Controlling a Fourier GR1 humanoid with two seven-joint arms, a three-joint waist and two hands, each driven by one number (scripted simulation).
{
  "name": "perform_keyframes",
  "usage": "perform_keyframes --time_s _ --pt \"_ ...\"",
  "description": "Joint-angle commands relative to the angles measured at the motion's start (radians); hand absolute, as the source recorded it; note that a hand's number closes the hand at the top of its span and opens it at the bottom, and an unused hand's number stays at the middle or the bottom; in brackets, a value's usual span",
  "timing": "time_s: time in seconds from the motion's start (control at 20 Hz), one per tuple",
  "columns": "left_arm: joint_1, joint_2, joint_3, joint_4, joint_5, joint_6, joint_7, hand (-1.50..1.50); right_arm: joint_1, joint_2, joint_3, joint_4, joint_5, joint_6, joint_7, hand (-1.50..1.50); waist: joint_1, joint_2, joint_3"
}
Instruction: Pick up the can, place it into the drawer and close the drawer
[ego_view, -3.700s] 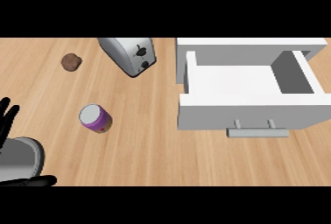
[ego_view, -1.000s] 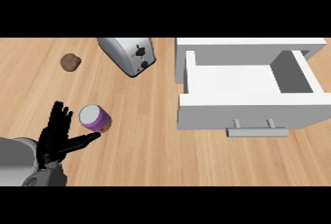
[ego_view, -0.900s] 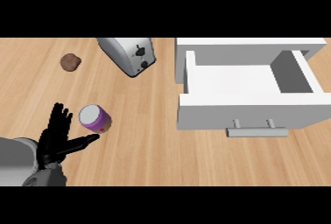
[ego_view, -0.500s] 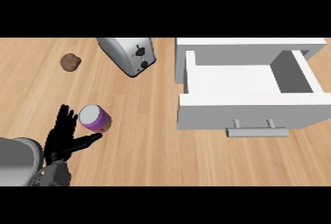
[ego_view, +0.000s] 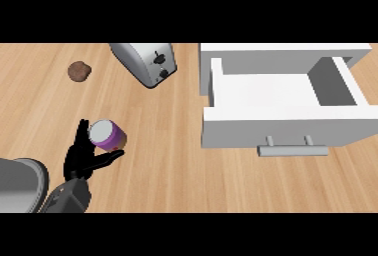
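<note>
Since the frame from a few seconds back, when our left hand (ego_view: 83, 157) sat at the lower left edge with its fingers up, it has come in across the tabletop (ego_view: 162, 165) to the can (ego_view: 107, 135); over the last second it has kept edging closer, while the can, the toaster and the drawer have not shifted.

In the head view, our left hand comes in from the lower left on its grey forearm, with a grey rounded part of the arm at the corner. The hand is spread: its fingers run straight up along the can's left side and the thumb sticks out to the right just under the can's lower edge. Fingers and thumb look to be touching the can or just beside it; we cannot tell which, and nothing is curled round it.

The can stands on the tabletop, purple-sided with a pale top, tilted slightly in our view. We can read no label on it.

To the right, well apart from the can, the white drawer (ego_view: 284, 122) is pulled open, its grey handle (ego_view: 292, 148) facing us. A silver toaster (ego_view: 145, 62) lies at the top centre, and a small brown lump (ego_view: 79, 71) at the upper left.
</note>
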Motion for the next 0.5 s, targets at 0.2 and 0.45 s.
perform_keyframes --time_s 0.2,0.45 --pt "-0.104 0.03 0.03 0.154 0.051 -0.078 -0.038 1.5 0.025 0.008 -0.055 0.028 -0.041 0.063 -0.019 -1.5 -0.003 0.0 0.0" --pt "-0.141 0.039 0.012 0.161 0.062 -0.185 -0.011 1.5 0.011 0.031 -0.003 -0.007 -0.011 0.02 0.016 -1.5 0.0 0.0 0.0"
